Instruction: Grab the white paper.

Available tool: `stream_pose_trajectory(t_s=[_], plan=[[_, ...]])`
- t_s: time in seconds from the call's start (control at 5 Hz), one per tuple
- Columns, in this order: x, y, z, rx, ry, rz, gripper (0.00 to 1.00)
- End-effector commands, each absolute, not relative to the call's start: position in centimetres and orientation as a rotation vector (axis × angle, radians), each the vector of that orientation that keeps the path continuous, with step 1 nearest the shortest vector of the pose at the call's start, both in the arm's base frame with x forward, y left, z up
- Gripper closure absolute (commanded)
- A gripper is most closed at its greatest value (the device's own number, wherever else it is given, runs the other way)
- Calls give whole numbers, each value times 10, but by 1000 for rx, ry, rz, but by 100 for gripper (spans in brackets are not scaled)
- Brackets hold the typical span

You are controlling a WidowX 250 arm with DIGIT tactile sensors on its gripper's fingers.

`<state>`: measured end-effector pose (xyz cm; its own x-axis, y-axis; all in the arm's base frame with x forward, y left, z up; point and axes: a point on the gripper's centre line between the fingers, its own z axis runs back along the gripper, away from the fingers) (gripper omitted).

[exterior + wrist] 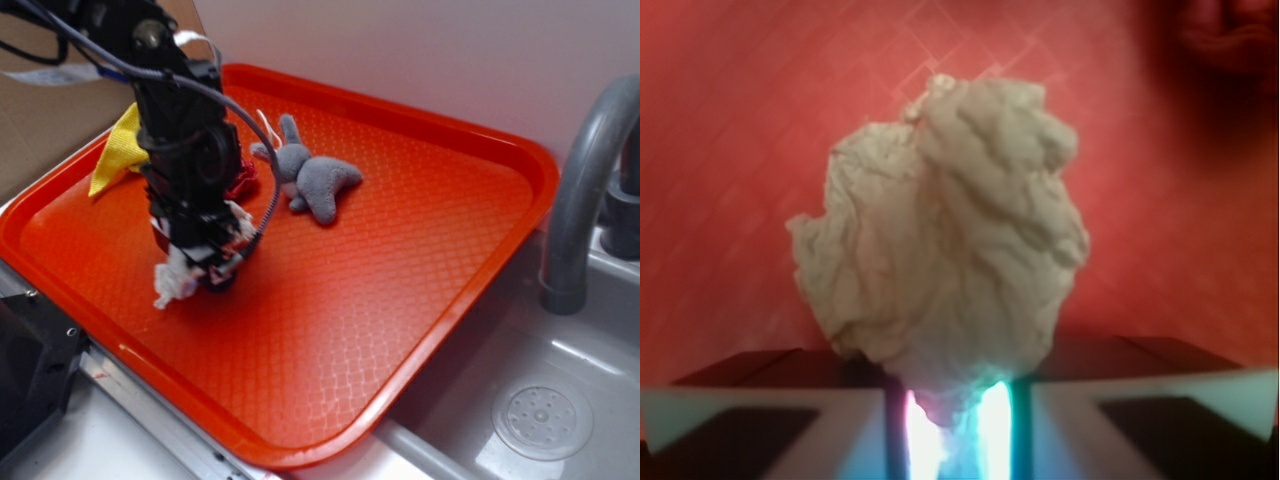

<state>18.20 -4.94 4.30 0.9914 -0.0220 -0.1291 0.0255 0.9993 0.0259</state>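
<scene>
The pincer [195, 262] is clamped on the white paper [172, 278], which bulges out from between its jaws; in the wrist view the crumpled wad [945, 245] fills the middle of the frame, its lower end pinched in the narrow gap between the two pads. From the exterior view the paper shows on both sides of the pincer, a lumpy tail hanging toward the near rim of the red tray [420, 270] and a smaller tuft at the other side of the jaws. Whether the wad touches the tray floor or hangs just above it cannot be told.

The tray is the only container with things in it. Beyond the pincer, partly hidden by the arm, lies a small dark red wad [243, 181] (only an edge of it shows). Just past that, further from the pincer, the grey plush bunny [312, 180] lies on the tray floor. Behind the arm, at the tray's far left rim, the yellow cloth [117, 152] is draped
</scene>
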Motion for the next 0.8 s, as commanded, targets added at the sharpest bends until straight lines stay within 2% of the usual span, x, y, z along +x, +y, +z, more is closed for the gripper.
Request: stream_pose_trajectory(t_s=[0.0,0.4,0.6], plan=[[188,-30,150,22,-32,118,100],[189,-10,211,-28,-91,247,100],[192,-1,221,-46,-107,299,100]])
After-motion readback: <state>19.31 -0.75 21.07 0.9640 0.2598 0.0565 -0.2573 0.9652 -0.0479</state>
